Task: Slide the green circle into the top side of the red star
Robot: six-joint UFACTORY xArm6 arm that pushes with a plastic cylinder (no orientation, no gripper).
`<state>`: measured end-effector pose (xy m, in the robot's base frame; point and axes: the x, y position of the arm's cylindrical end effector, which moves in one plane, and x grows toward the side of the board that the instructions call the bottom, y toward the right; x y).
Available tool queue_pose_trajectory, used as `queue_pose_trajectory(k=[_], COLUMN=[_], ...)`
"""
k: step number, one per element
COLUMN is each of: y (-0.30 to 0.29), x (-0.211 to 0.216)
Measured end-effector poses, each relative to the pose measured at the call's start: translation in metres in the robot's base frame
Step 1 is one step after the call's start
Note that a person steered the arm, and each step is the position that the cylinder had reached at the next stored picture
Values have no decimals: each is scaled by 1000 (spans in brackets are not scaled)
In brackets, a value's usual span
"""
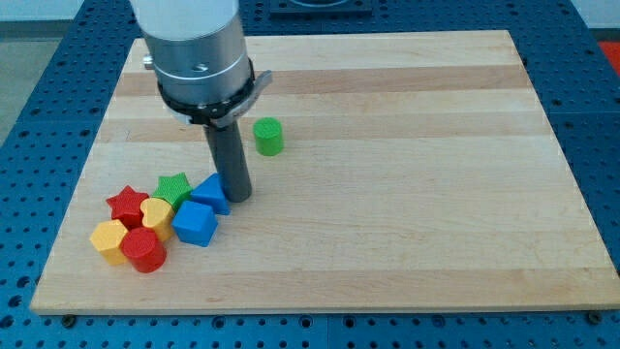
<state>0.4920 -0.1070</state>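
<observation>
The green circle (268, 137) stands alone on the wooden board, above and right of the block cluster. The red star (127, 206) lies at the left of the cluster near the view's bottom left. My tip (238, 197) rests on the board just right of the blue triangular block (211, 193), below and left of the green circle and well right of the red star.
Around the red star are a green star (174, 187), a yellow heart (157, 213), a yellow hexagon (109, 241), a red cylinder (143, 249) and a blue cube (196, 223). The board's left edge (73, 199) runs close to the cluster.
</observation>
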Motion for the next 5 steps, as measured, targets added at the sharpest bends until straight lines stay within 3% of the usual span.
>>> queue_pose_trajectory(k=[2,3,5], y=[-16,23,101], x=[5,3,-46])
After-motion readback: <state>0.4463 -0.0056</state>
